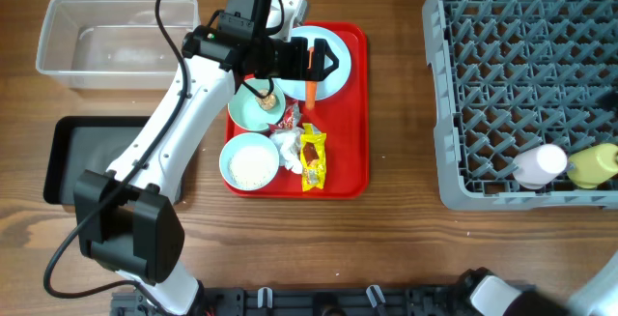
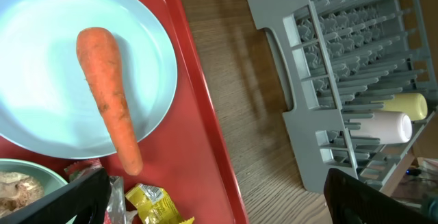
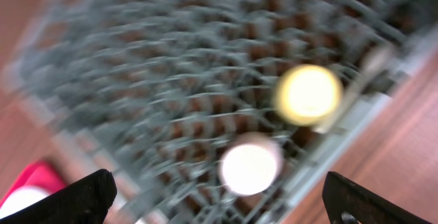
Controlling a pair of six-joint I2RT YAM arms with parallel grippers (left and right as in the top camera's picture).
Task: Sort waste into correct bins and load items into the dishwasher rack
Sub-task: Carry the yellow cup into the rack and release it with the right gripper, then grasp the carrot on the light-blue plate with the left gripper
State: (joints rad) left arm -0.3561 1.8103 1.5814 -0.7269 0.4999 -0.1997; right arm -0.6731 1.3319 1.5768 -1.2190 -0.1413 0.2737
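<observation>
Overhead cam looks straight down at the whole surface [image 1: 396,258]. Left wrist cam hangs close over the red tray [image 2: 195,114], facing the rack [image 2: 342,46]; right wrist's blurry, near above that same rack.

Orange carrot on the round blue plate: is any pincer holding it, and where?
Nothing held: left pincer open near the orange carrot, right pincer open and empty.

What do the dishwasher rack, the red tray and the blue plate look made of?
Dishwasher rack: moulded grey plastic, matte, going by its thin lattice and pegs. Red tray: probably plastic, smooth with a slight sheen and a raised rim. Pale blue plate: smooth, faintly glossy; melamine or glazed ceramic, I can't tell which.
</observation>
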